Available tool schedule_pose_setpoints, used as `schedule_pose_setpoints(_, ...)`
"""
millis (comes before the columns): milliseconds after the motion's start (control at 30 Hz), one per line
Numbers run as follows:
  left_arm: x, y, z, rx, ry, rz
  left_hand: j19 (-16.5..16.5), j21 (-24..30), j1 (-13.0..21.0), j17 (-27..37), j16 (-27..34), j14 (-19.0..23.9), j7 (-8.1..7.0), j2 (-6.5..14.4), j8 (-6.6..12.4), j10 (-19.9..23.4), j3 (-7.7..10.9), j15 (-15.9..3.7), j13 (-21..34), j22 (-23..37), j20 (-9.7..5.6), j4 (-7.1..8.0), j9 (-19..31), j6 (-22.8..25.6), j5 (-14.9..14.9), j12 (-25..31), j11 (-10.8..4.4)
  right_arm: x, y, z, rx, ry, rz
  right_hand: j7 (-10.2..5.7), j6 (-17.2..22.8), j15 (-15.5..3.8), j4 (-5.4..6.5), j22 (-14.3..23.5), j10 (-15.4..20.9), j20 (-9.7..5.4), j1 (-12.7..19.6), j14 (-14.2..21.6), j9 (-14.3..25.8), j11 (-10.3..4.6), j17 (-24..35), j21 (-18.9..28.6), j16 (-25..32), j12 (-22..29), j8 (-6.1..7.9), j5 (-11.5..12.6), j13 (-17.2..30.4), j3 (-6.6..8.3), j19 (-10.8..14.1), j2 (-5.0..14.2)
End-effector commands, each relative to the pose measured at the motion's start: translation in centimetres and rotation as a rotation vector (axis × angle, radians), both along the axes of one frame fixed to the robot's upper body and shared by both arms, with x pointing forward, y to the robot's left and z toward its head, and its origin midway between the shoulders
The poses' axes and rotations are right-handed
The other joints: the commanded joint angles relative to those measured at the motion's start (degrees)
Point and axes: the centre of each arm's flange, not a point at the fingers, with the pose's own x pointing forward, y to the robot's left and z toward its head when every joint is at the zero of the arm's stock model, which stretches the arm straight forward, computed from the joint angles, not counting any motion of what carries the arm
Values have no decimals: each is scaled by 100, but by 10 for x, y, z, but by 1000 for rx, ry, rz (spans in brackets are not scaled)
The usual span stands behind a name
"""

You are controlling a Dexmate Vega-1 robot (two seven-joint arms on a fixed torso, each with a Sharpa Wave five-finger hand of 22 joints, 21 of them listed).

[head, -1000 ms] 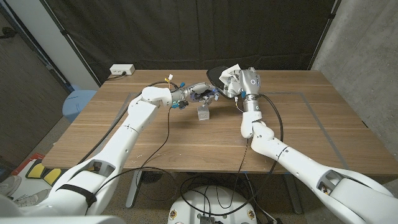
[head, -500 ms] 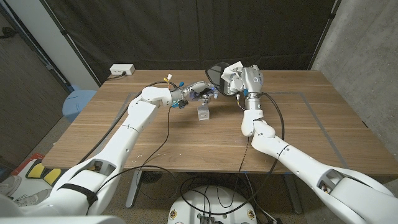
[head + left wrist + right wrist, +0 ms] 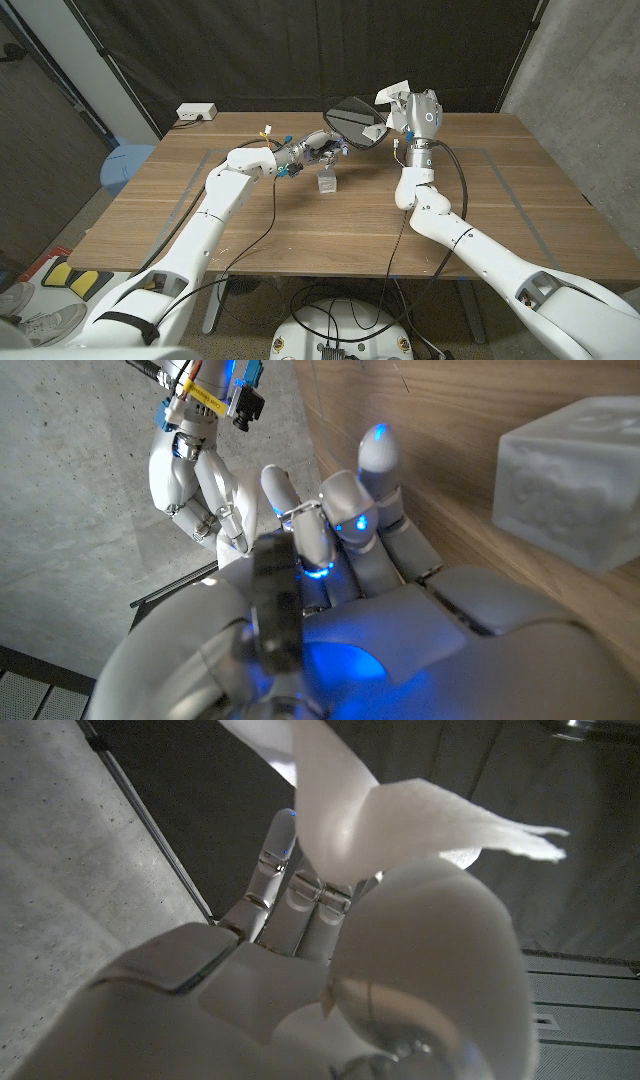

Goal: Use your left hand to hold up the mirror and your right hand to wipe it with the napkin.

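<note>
Against a black curtain, above the far edge of a wooden worktop (image 3: 480, 220), the left hand (image 3: 322, 148) is holding the dark mirror (image 3: 356, 122) aloft, fingers (image 3: 300, 535) wrapped around its handle. The right hand (image 3: 412, 112) is raised just beside the mirror's rim, fingers clutching the white napkin (image 3: 390, 98), which appears apart from the glass. A small translucent block (image 3: 327, 181) is sitting on the worktop below. Wiping well likely means keeping the mirror steady, pressing the napkin flat and sweeping across its face.

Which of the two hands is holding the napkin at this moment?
The right hand grips the white napkin; the left hand holds the mirror instead.
</note>
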Motion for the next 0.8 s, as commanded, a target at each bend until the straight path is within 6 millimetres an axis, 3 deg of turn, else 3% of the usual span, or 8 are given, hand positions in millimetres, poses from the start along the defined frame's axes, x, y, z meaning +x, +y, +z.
schedule_pose_setpoints(33,-12,-2,-19,-93,143,-29,2,24,21,23,-11,16,133,50,60,-19,1155,-46,19,1,-284,-699,15,117,1086,35,-58,4,-22,-3,23,70,-145,11,42,-81,3,-7,56,-883,31,-22,15,5,13,27,-18,-31,-19,60,24,-20,-23,-20)
schedule_pose_setpoints(800,-63,24,-71,-315,308,219,13,25,29,11,-53,-3,149,57,136,-17,1148,-39,19,-12,-285,-696,-20,76,1107,33,-57,27,-52,-35,92,303,-312,14,59,-81,6,-40,88,-875,19,-3,25,-11,32,1,-45,-83,-79,66,69,-20,-22,-24)
